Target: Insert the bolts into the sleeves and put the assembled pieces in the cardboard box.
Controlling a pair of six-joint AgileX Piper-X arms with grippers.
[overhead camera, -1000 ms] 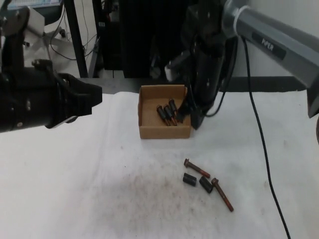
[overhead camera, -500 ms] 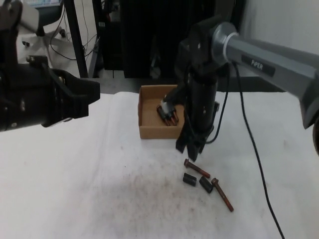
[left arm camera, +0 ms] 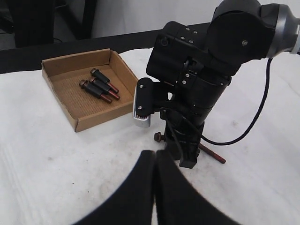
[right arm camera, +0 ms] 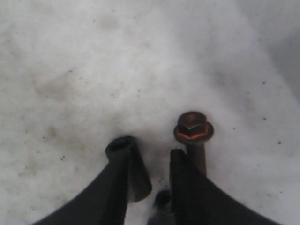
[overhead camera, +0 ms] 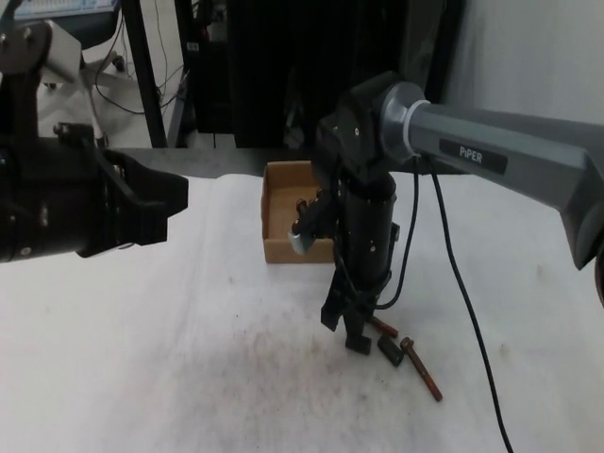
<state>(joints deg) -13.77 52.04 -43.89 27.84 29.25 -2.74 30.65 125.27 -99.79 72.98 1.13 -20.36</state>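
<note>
place: robot lab | evidence: cloth-covered bench (overhead camera: 142, 377), loose cables (overhead camera: 109, 90), black frame (overhead camera: 137, 75)

Table (overhead camera: 113, 377) under a white cloth, lightly wrinkled. Faint brownish smudge patch (overhead camera: 274, 363) near the front middle. Dark band (overhead camera: 217, 162) along the far edge. Behind the table: dark rack (overhead camera: 274, 66), black upright post (overhead camera: 137, 66), loose cables (overhead camera: 106, 90) on the floor.
</note>
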